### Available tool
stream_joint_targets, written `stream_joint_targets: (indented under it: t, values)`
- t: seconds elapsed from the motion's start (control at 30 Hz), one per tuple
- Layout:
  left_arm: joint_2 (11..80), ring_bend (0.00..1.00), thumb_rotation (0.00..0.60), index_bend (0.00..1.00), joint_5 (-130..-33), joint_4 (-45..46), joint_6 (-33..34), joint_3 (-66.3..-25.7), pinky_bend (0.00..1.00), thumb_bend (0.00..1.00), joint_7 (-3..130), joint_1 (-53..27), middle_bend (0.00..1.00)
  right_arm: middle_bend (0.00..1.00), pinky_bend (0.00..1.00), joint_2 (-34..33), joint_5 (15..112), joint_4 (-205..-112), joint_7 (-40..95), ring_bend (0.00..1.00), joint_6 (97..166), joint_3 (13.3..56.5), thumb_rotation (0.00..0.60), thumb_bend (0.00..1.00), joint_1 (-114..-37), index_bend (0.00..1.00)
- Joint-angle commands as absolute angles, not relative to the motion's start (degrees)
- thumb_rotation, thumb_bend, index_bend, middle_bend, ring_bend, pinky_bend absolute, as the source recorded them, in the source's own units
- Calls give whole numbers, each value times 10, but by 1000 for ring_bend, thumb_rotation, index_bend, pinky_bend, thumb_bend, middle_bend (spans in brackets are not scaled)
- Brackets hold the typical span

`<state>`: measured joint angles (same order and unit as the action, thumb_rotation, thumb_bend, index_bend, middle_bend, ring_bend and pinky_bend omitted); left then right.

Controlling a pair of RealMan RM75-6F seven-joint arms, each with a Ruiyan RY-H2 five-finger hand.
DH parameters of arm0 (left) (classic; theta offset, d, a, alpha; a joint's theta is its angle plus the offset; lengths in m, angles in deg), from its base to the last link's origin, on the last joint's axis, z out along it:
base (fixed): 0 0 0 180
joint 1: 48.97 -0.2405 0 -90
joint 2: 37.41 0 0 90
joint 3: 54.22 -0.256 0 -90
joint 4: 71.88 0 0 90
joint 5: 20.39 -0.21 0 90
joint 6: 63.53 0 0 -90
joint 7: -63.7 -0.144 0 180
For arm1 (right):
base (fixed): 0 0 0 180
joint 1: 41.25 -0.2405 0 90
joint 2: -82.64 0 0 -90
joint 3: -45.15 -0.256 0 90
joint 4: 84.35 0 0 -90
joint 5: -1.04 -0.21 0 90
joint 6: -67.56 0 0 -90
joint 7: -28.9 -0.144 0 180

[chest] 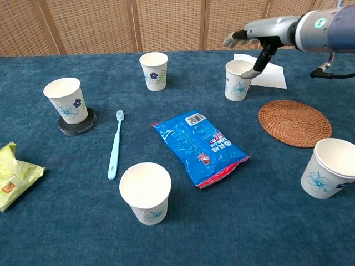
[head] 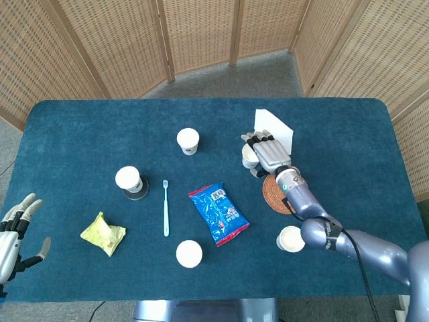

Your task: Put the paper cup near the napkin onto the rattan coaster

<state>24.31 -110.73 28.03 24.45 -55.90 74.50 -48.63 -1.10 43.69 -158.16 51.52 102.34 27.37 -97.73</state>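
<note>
Right of centre in the chest view, the right hand [chest: 252, 41] hovers over the paper cup [chest: 239, 80] beside the napkin [chest: 267, 74], fingers spread, holding nothing, poised to grasp; the rattan coaster [chest: 294, 123] waits below-right.

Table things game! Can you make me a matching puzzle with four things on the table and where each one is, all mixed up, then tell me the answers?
Things:
1. toothbrush
2. rattan coaster
3. yellow wrapper
4. napkin

Places:
A. far left edge of the chest view
B. between the cup on the black coaster and the blue snack bag
C. behind the paper cup under the right hand
D. bare, on the right, nothing on it

Pairs: 1-B, 2-D, 3-A, 4-C
</note>
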Motion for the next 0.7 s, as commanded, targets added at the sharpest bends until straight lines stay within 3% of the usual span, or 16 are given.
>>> stream_joint_targets:
  t: [0.03,0.47,0.57,0.63,0.7]
  values:
    - [244,0,587,25,-1104,279,244,-559,0,502,747,-488,0,0,0,-30,399,-1548,533,0,1005,295,600,375,-1006,0]
    - [245,0,586,24,-1092,269,245,-561,0,501,752,-496,0,0,32,-68,303,-1455,569,0,988,358,600,379,-1070,0]
    - [247,0,586,23,-1090,266,244,-561,0,502,747,-497,0,0,183,-73,309,-1452,571,7,1000,365,600,382,-1073,0]
    - [249,0,586,21,-1089,265,241,-561,0,502,747,-496,0,44,333,-75,321,-1457,570,88,1013,367,600,386,-1072,15]
    - [252,0,587,18,-1088,263,236,-560,0,501,747,-494,0,99,406,-75,331,-1463,564,150,1025,365,600,389,-1068,57]
